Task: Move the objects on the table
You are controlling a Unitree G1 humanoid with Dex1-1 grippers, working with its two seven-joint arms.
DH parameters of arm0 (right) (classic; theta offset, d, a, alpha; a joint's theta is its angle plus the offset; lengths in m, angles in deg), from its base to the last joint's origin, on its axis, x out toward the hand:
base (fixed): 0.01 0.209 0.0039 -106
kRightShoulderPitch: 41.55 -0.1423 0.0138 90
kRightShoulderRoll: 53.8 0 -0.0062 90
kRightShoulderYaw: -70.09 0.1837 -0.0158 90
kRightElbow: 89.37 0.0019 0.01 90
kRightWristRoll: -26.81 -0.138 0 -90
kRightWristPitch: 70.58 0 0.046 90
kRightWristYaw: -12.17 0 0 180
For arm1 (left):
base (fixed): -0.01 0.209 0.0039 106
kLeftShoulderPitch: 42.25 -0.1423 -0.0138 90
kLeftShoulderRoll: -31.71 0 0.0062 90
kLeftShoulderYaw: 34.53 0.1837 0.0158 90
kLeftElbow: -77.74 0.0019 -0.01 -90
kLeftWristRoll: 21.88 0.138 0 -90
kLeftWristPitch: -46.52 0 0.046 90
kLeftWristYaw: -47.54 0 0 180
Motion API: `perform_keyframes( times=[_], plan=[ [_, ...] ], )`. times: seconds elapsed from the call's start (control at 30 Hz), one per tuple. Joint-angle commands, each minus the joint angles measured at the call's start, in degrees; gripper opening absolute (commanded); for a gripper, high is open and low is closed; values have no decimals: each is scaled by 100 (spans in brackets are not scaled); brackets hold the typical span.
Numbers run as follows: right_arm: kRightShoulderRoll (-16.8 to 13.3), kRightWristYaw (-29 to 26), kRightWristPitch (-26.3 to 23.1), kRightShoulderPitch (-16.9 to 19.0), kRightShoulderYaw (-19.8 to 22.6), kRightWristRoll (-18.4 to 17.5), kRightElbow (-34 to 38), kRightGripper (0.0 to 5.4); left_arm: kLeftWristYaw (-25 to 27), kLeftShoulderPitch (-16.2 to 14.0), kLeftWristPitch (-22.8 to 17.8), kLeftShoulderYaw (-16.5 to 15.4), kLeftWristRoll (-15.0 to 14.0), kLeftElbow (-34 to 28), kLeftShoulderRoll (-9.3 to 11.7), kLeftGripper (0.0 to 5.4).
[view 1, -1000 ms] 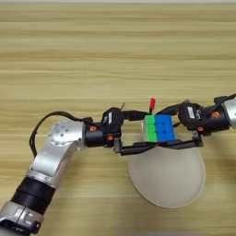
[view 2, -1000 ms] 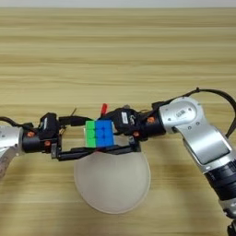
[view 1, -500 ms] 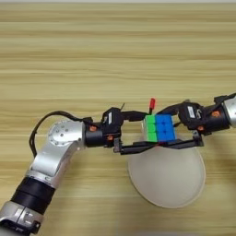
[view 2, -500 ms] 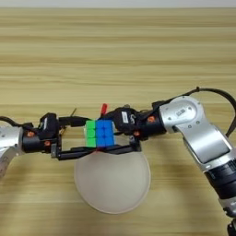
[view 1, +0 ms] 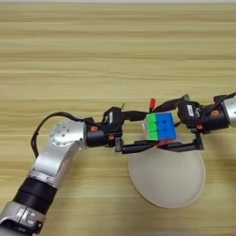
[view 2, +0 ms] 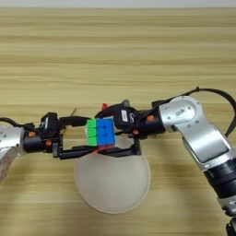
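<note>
On the wooden table (view 1: pixel 92 55), above the far rim of the round cream plate (view 1: pixel 167 179), the left gripper (view 1: pixel 140 131) and right gripper (view 2: pixel 108 131) meet from opposite sides, the left clamped on the puzzle cube (view 1: pixel 160 126), the right opening to let go, a red-capped pen (view 1: pixel 152 103) just behind.

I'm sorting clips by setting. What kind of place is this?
Probably a robot test bench, not a home: a bare wooden table with only a puzzle cube, a pen and a round plate, and the left gripper and right gripper meeting at the cube.
</note>
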Motion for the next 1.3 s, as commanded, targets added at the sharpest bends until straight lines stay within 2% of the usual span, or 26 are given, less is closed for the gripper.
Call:
perform_keyframes(
  times=[0.03,0.13,0.3,0.5,0.6,0.7,0.77,0.9,1.0,1.17,1.3],
  plan=[
    [-21,-4,-26,-107,7,-8,51,511,-44,84,98,-33,50,20,-24,329],
    [-56,-15,-46,-76,69,-75,104,537,-81,63,109,-60,50,34,-35,329],
    [-114,-7,-119,-5,274,-323,211,540,-140,-16,118,-118,25,21,-22,329],
    [-146,122,-233,178,691,-698,312,540,-432,-111,118,-403,-47,79,-64,329],
    [-154,240,-286,345,947,-913,432,540,-799,-205,144,-536,106,44,-77,329],
    [-140,406,-328,498,1189,-1092,583,540,-1518,-200,133,-748,390,139,-135,329],
    [-108,522,-347,573,1330,-1206,670,540,-1884,-235,51,-876,476,117,-156,329],
    [-44,727,-357,653,1434,-1322,774,540,-2281,-470,0,-859,689,-88,-105,329],
    [51,915,-340,681,1471,-1374,811,540,-2716,-618,-127,-865,953,-162,-111,329],
    [210,1173,-274,692,1517,-1403,793,540,-3171,-806,5,-817,1297,-280,-143,329],
    [322,1336,-234,662,1524,-1397,767,540,-3507,-847,-141,-802,1488,-172,-204,329]
  ],
)
